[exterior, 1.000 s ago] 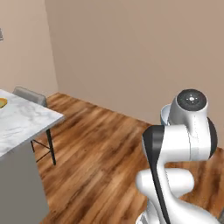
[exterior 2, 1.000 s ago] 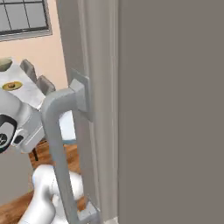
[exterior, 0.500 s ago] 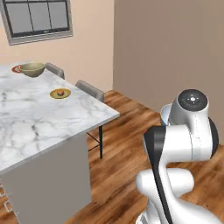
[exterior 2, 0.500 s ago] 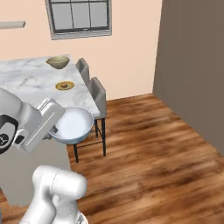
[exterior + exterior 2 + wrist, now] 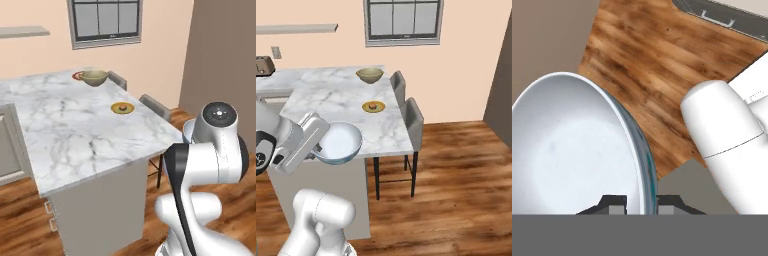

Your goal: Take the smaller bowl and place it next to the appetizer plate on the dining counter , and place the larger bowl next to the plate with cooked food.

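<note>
— Wooden floor [image 5: 456, 165], peach wall with a window [image 5: 403, 20], and the counter [image 5: 75, 125] as the landmark. Where do the task's things sit relative to that marble slab?

— On the counter's far end, by the window, the larger bowl [image 5: 94, 77] stands upright, mouth up, touching or just beside the plate with cooked food [image 5: 77, 76], whose red rim peeks out behind it. The appetizer plate [image 5: 122, 107] lies flat nearer the middle of the counter's chair-side edge, well apart from that pair. Two grey chairs [image 5: 412, 120] are tucked under that edge.

— And the smaller bowl?

— The smaller bowl [image 5: 338, 144] is off the counter, held in the air in front of its near corner in the right base view. It's round, so no long axis; its mouth is tilted, opening up and toward the camera rather than straight up.

— Is the gripper grasping it?

— Yes. In the hand view the gripper [image 5: 642, 202] pinches the bowl's rim edge-on, one dark finger [image 5: 614, 204] inside against the pale interior, the other outside against the blue-mottled wall.

— Anything else on the counter side?

— A wall shelf [image 5: 296, 28] hangs above its far left, and a toaster [image 5: 263, 65] sits on the back worktop there.
</note>
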Controlling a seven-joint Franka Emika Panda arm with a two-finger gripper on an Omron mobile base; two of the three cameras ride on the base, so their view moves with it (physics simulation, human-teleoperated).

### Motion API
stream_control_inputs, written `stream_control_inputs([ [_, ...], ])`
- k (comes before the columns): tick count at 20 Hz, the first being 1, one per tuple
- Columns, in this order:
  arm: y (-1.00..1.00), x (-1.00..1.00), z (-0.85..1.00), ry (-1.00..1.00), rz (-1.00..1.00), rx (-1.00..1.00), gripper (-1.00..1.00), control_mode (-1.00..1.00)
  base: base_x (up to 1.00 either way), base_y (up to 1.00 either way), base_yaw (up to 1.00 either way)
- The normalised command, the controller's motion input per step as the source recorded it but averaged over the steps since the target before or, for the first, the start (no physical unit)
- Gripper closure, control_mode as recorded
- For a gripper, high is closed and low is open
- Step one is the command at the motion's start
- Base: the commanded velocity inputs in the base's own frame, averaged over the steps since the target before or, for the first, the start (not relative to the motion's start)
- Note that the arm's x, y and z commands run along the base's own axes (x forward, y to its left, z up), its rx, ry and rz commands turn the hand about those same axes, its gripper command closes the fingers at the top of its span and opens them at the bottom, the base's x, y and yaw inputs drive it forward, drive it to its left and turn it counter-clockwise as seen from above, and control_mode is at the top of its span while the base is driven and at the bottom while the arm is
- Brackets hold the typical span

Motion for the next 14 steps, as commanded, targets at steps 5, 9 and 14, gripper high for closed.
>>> stream_control_inputs([
  [5, 0.0, 0.0, 0.0, 0.0, 0.0, 0.0, 1.0, 1.0, 0.66, -0.91, 0.49],
  [9, 0.0, 0.0, 0.0, 0.0, 0.0, 0.0, 1.0, 1.0, 0.69, -1.0, 0.39],
  [14, 0.0, 0.0, 0.0, 0.0, 0.0, 0.0, 1.0, 1.0, 0.89, -1.0, 0.26],
])
